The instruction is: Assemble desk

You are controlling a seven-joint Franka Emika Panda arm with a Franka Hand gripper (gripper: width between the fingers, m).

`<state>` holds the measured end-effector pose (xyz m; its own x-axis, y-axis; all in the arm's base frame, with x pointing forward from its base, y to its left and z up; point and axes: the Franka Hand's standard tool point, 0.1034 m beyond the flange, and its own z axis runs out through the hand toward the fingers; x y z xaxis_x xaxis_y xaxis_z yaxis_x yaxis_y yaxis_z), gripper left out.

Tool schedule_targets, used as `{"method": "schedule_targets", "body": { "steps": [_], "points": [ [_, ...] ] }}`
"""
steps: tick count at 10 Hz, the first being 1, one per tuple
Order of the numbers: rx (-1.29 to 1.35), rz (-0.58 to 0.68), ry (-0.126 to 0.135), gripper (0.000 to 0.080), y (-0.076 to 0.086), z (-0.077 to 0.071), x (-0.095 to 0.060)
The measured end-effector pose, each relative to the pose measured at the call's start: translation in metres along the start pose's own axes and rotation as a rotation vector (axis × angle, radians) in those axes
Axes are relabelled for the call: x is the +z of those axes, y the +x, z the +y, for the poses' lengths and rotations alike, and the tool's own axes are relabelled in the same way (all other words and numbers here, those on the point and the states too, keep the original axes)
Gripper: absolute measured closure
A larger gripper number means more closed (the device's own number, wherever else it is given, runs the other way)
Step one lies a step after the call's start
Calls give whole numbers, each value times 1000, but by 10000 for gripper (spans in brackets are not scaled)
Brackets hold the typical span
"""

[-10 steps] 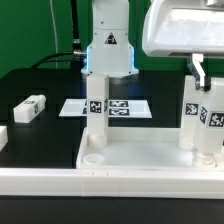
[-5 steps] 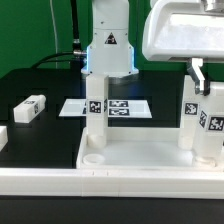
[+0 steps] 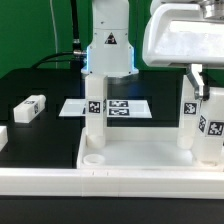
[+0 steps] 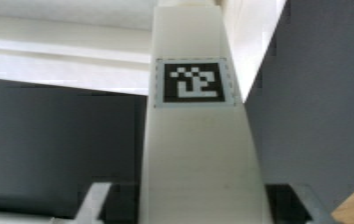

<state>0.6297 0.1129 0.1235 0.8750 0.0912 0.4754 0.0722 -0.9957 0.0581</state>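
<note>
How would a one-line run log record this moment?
gripper | shut on held leg | upright on desk top | spare leg lying on table

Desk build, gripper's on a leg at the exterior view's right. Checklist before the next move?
1. Grip: gripper closed against both sides of the held leg: ok.
2. Held leg's seating in the desk top: cannot tell, its base is out of sight.
3. Upright leg at the exterior view's left end of the top, standing straight: ok.
4. All legs mounted: not ok, a loose leg lies on the table.
5. Marker board flat, behind the top: ok.
</note>
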Motion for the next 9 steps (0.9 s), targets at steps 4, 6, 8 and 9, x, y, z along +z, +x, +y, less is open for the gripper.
{"method": "schedule_targets", "body": {
  "steps": [4,6,8,9],
  "points": [
    [0,0,0,220,0,0,0],
    [-4,-2,0,165,1,2,-2],
    [-6,-1,5,151,9,7,-13],
    [-2,-9,10,151,13,9,-20]
  ]
}}
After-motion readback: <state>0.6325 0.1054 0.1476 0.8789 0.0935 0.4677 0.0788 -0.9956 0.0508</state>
